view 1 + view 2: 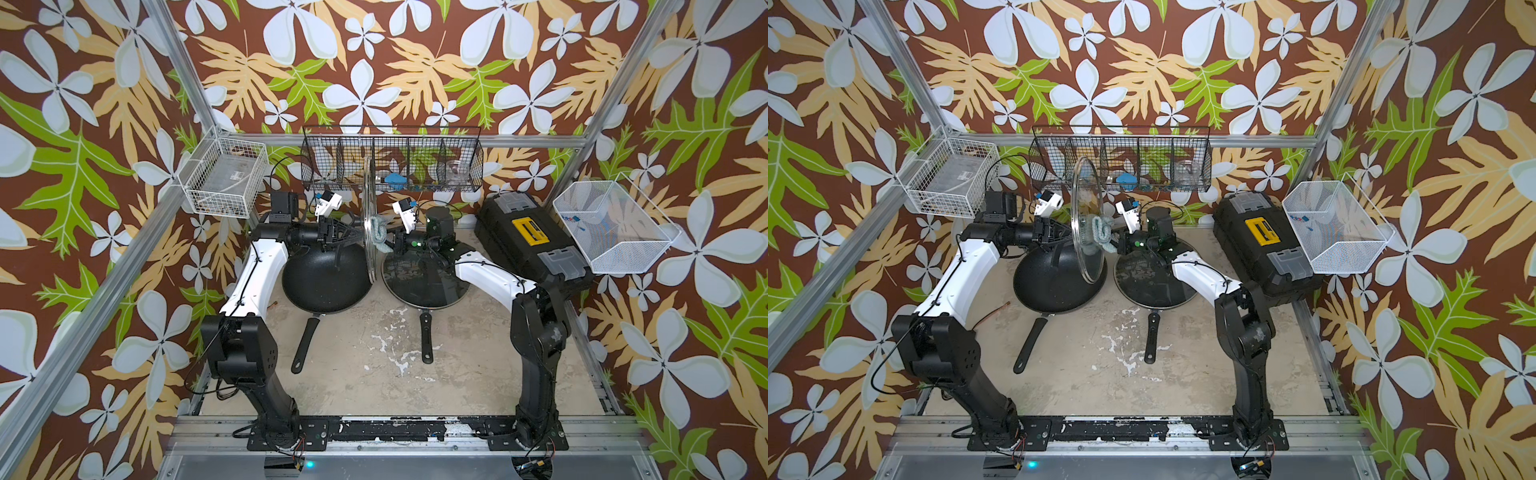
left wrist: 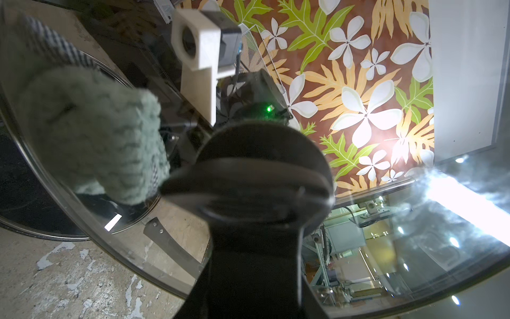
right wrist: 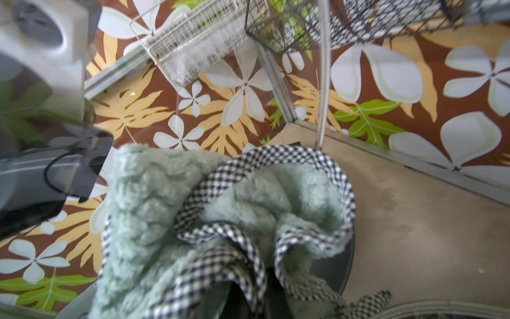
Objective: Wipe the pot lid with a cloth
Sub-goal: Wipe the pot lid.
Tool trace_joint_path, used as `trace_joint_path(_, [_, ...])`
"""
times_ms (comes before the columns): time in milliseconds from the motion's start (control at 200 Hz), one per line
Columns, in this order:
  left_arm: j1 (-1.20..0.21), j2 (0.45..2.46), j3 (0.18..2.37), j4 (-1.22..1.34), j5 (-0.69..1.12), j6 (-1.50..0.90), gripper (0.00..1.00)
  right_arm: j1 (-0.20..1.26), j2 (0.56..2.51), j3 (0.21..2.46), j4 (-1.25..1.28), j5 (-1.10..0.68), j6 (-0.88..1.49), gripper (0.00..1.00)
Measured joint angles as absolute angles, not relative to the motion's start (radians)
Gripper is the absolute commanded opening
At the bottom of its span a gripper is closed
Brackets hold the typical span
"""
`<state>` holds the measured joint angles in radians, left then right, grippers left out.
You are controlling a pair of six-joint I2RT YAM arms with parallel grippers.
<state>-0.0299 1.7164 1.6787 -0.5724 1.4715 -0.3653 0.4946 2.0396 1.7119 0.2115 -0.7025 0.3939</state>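
Pot lid (image 1: 1087, 187) upright between arms; left gripper (image 1: 1068, 237) clenched on knob (image 2: 262, 171); right gripper (image 1: 1116, 246) clenching cloth (image 1: 1100, 228) against lid's opposite face.

The tabletop (image 1: 374, 374) was a worn beige slab, blotched with white chips near its middle. Left of centre on it sat a black wok (image 1: 320, 282), handle pointing near. Just right of it sat a frying pan (image 1: 426, 336) under a glass lid (image 1: 419, 286), handle likewise near. A black toolbox (image 1: 528, 237) lay far right.
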Motion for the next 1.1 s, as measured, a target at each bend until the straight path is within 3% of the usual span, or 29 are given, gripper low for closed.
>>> trace_joint_path(200, [-0.030, 1.708, 1.643, -0.568, 1.470, -0.360, 0.00, 0.485, 2.122, 2.003, 0.117, -0.705, 0.366, 0.00])
trace_joint_path(355, [-0.031, 1.700, 1.616, -0.556, 1.439, -0.356, 0.00, 0.495, 2.091, 2.046, 0.111, -0.743, 0.367, 0.00])
trace_joint_path(651, [-0.031, 1.704, 1.608, -0.515, 1.354, -0.347, 0.00, 0.563, 1.839, 1.694, 0.190, -0.812, 0.365, 0.00])
trace_joint_path(856, [-0.031, 1.704, 1.576, -0.346, 1.348, -0.490, 0.00, 0.598, 1.718, 1.396, 0.287, -0.811, 0.390, 0.00])
trace_joint_path(1096, [-0.029, 1.665, 1.498, -0.092, 1.349, -0.710, 0.00, 0.589, 1.802, 1.460, 0.235, -0.772, 0.373, 0.00])
